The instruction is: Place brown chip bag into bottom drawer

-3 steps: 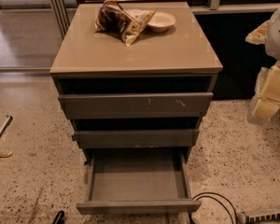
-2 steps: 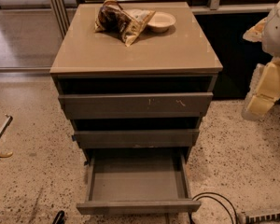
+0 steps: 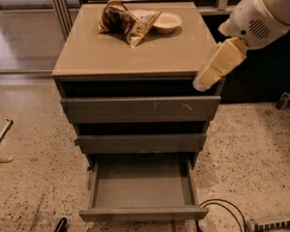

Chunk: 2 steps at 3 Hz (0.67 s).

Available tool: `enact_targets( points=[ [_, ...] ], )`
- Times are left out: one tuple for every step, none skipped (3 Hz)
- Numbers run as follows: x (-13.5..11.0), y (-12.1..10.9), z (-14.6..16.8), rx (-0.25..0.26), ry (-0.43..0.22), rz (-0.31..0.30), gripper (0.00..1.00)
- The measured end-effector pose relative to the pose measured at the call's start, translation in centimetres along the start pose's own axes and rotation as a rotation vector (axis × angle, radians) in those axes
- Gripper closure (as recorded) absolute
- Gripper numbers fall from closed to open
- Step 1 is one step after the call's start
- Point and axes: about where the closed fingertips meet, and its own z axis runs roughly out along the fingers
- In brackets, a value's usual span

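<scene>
The brown chip bag (image 3: 125,18) lies crumpled at the back of the cabinet top (image 3: 135,57), touching a round cream bowl (image 3: 167,22) on its right. The bottom drawer (image 3: 142,212) is pulled out and its tray shows nothing inside. The two drawers above it are slightly ajar. My gripper (image 3: 204,83) is cream-coloured and hangs from the white arm (image 3: 261,13) at the cabinet's right front corner, well above the top's edge. It points down and to the left, well apart from the bag, and holds nothing that I can see.
A black cable (image 3: 222,208) and a power strip (image 3: 270,223) lie on the speckled floor right of the open drawer. A thin metal object (image 3: 0,141) sits at the far left. Dark furniture stands behind the cabinet on the right.
My arm and gripper have swung left from the right edge of the view to the cabinet's right front corner. The bag, bowl and drawers have not moved.
</scene>
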Motion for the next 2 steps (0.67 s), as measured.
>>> enact_targets(
  points=[
    [-5.18, -2.01, 2.89, -0.009, -0.165, 0.143, 0.0],
    [-5.19, -2.01, 2.89, -0.009, -0.165, 0.143, 0.0]
  ],
)
